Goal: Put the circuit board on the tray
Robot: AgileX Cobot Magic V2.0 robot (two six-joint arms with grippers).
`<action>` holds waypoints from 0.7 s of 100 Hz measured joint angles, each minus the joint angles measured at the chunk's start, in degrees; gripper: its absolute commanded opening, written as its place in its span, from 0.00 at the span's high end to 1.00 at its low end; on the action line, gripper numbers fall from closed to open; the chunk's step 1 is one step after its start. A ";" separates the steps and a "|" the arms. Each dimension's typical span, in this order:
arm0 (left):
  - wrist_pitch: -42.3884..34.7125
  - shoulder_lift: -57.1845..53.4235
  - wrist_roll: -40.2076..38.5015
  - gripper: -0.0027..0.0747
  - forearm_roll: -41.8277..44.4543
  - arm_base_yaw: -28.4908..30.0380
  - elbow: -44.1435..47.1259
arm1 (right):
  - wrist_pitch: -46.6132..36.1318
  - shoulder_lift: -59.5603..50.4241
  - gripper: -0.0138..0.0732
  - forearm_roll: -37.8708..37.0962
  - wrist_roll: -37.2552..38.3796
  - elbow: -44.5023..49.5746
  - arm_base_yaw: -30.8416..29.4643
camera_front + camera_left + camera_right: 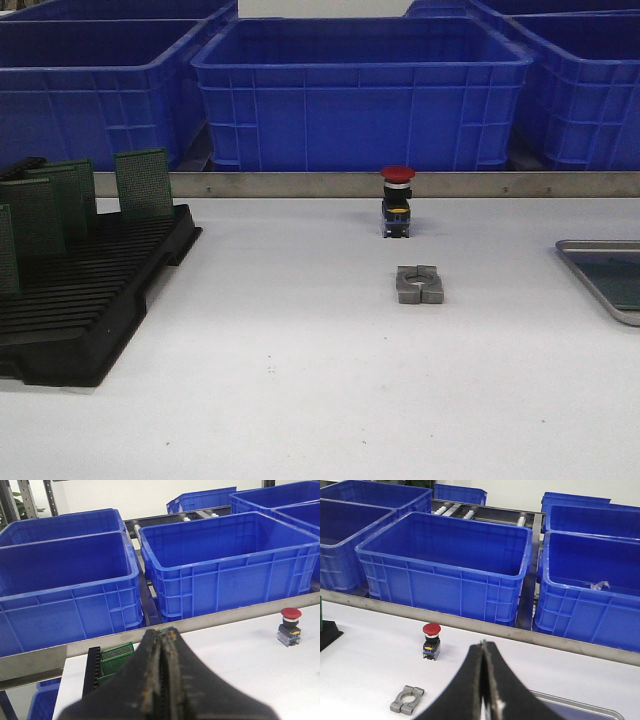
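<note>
Several green circuit boards stand upright in a black slotted rack at the table's left; the left wrist view shows their tops behind my fingers. The silver-grey tray lies at the right edge, partly cut off; its rim peeks out behind my right fingers. My left gripper is shut with nothing between its jaws, hovering near the rack. My right gripper is also shut and empty, above the table near the tray. Neither gripper appears in the front view.
A red-capped push button stands mid-table at the back, with a small grey metal clamp block in front of it. Large blue crates line up behind a metal rail along the table's far edge.
</note>
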 measured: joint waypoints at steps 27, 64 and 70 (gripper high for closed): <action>0.00 0.00 -0.29 0.99 2.08 0.00 0.00 | 0.00 0.00 0.92 0.00 0.00 0.00 0.00; 2.92 -7.64 -8.95 0.99 11.01 4.74 3.33 | 0.00 0.00 0.92 0.00 0.00 0.00 0.00; 3.24 -10.24 -9.72 0.99 12.05 5.79 4.80 | 0.00 0.00 0.92 0.00 0.00 0.00 0.00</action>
